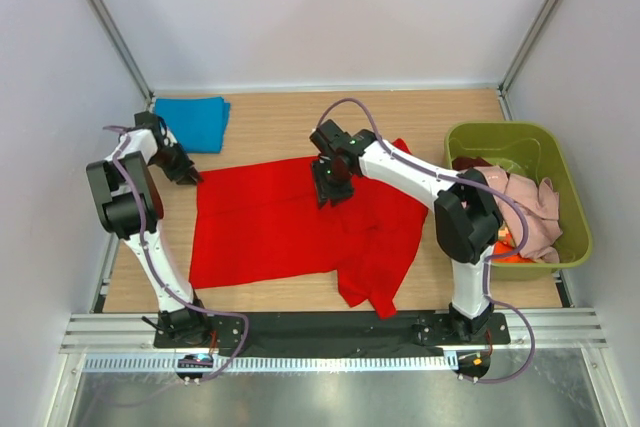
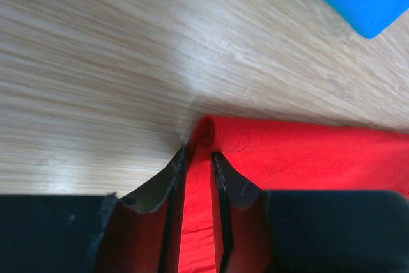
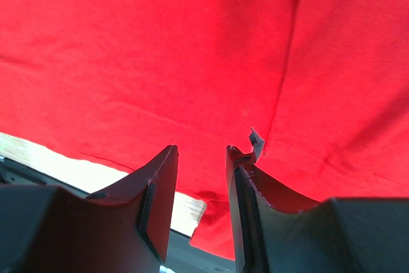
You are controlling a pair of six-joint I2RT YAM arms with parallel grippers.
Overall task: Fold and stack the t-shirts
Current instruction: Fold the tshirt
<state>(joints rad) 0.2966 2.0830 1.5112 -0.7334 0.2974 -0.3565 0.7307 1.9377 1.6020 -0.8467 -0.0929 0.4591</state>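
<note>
Red t-shirt (image 1: 265, 232) and blue t-shirt (image 1: 192, 122), one each; one bin (image 1: 520, 147).

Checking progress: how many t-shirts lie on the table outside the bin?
2: a folded blue t-shirt at the far left, and a red t-shirt spread out in the middle. More clothes lie bunched in the olive-green bin, some probably hidden.

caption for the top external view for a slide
Red t-shirt spread out, left gripper at its corner, right gripper above its middle; folded blue t-shirt and green bin alongside.
</note>
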